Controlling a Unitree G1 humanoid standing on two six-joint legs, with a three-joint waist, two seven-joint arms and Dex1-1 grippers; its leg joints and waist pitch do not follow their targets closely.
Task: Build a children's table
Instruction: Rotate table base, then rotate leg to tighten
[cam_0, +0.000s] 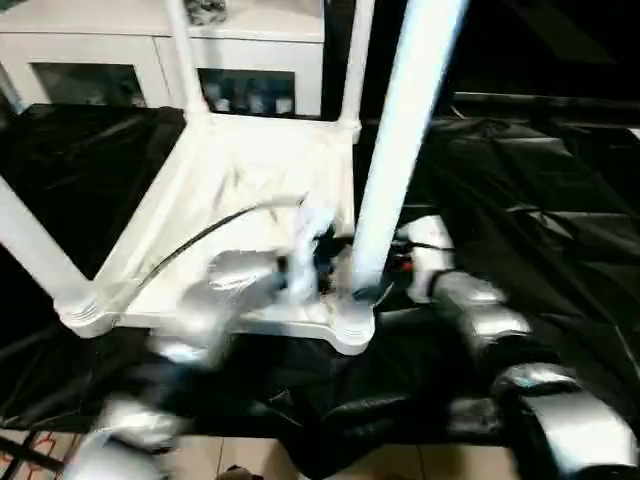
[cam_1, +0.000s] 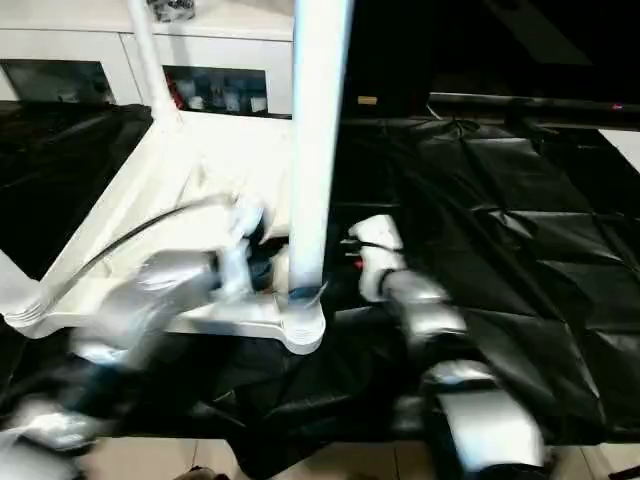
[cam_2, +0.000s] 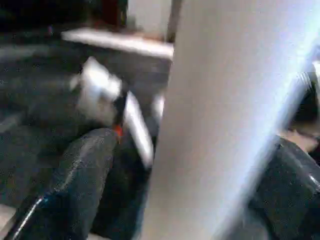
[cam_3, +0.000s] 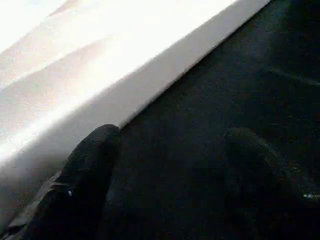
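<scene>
The near leg (cam_0: 400, 150) stands straight up in the corner socket (cam_0: 350, 325) of the upside-down table top (cam_0: 250, 190), right between the wide-open fingers (cam_2: 75, 185) of the left gripper (cam_2: 180, 190), while the right gripper (cam_3: 165, 185), open and empty, waits just beside the table top's edge.

The white table top (cam_0: 250, 190) lies upside down on black sheeting. Four white tube legs stand upright in its corner sockets; the nearest leg (cam_0: 400, 150) rises from the near right corner.
</scene>
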